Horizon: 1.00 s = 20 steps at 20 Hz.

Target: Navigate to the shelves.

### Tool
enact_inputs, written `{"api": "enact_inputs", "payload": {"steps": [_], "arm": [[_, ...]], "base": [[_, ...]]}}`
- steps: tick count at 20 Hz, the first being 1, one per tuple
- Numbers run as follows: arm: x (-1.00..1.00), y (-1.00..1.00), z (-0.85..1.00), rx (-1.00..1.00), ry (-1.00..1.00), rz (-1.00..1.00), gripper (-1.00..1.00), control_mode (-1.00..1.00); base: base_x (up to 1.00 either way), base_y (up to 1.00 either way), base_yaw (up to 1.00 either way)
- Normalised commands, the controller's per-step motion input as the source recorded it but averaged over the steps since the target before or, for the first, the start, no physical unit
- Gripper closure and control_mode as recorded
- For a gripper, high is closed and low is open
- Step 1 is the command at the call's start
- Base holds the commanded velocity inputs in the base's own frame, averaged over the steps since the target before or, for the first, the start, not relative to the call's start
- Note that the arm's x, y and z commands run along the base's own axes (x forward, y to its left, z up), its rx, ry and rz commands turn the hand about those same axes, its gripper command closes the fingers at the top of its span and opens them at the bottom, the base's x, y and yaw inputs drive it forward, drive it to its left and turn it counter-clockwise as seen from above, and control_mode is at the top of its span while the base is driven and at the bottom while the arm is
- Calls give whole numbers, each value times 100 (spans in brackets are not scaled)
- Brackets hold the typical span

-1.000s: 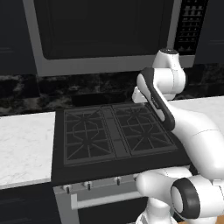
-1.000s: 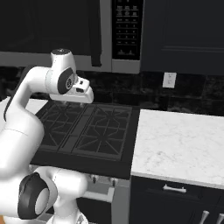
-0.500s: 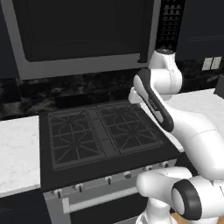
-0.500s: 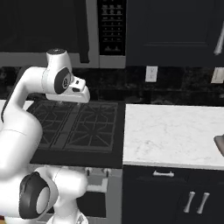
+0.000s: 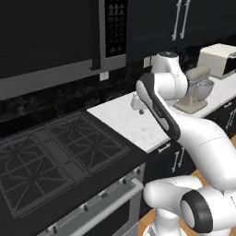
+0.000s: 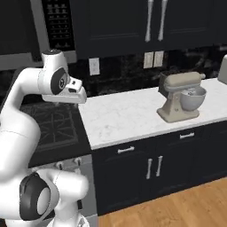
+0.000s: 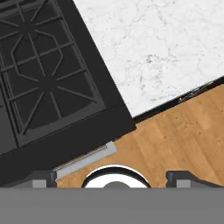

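We are driving through the kitchen looking for the shelves, and no wooden plank shelf is appearing in front of us, so we are judging that the goal is lying somewhere beyond what our cameras are taking in. The main risk we are seeing is the base clipping the dark lower cabinets (image 6: 150,168) or the oven front (image 5: 97,209), since we are standing close alongside them though the wood floor (image 6: 186,204) gives us a wide, open lane. The arm is carrying its gripper (image 7: 111,175) out over the edge where the black stove (image 5: 50,156) is meeting the white marble countertop (image 6: 128,115), so a sharp turn could be swinging the hand toward the stand mixer (image 6: 181,95) or toward the wall behind it. We might also be mistaking the pale countertop for our target, which would be ending the drive too early. As for the jaws, we are seeing only the two dark fingertips (image 7: 186,177) set wide apart at the bottom of the hand view, with nothing between them, so we are reading them as spread and empty. The toaster-like box (image 5: 220,57) at the far right is cut off by the frame, and the upper cabinets (image 6: 146,22) are too dark to make out much.
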Motion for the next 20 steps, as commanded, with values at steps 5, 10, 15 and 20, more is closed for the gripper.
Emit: {"api": "enact_inputs", "payload": {"steps": [5, 10, 15, 20], "arm": [[0, 0, 0, 0, 0, 0, -100, 100], [0, 0, 0, 0, 0, 0, -100, 100], [0, 0, 0, 0, 0, 0, -100, 100], [0, 0, 0, 0, 0, 0, -100, 100]], "base": [[-63, -1, -79], [-60, -3, -79], [-33, 0, -94], [-22, 0, -93]]}}
